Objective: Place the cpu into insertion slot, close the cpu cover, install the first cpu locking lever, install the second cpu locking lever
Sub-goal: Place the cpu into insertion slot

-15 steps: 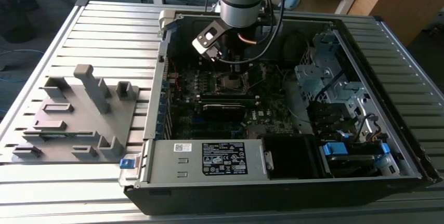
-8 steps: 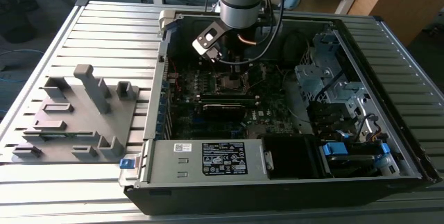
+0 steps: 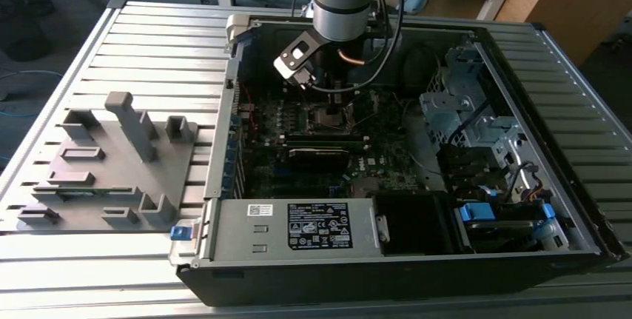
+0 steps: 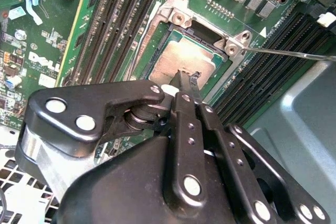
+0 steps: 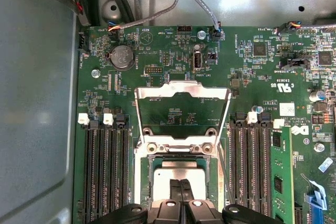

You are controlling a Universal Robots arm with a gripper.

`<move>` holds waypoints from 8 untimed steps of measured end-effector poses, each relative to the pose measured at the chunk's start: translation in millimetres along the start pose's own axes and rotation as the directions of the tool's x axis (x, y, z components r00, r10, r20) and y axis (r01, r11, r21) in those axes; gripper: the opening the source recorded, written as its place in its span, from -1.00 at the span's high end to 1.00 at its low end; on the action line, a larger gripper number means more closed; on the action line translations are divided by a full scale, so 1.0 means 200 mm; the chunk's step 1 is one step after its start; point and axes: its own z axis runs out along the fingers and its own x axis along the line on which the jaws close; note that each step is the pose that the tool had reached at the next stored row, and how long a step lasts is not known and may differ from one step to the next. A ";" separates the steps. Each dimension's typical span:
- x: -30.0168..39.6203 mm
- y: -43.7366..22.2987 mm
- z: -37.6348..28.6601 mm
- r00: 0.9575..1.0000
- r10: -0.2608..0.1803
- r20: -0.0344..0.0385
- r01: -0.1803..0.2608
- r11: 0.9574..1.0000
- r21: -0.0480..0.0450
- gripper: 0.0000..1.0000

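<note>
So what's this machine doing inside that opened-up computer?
A robot arm reaches down into the open computer case. Its gripper, fingers together, sits right over the cpu, which lies in the insertion slot on the green board. The cpu cover stands flipped up beside the slot, so the chip is in place but not yet covered.

A grey fixture [image 3: 99, 178] lies beside the open computer case [image 3: 395, 283].
</note>
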 end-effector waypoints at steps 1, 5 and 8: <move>0.000 0.000 0.001 1.000 0.000 0.000 0.000 1.000 0.006 0.80; 0.000 0.000 0.000 1.000 0.000 0.000 0.000 1.000 0.015 0.80; 0.000 0.000 0.000 1.000 0.000 0.000 0.000 1.000 0.016 0.80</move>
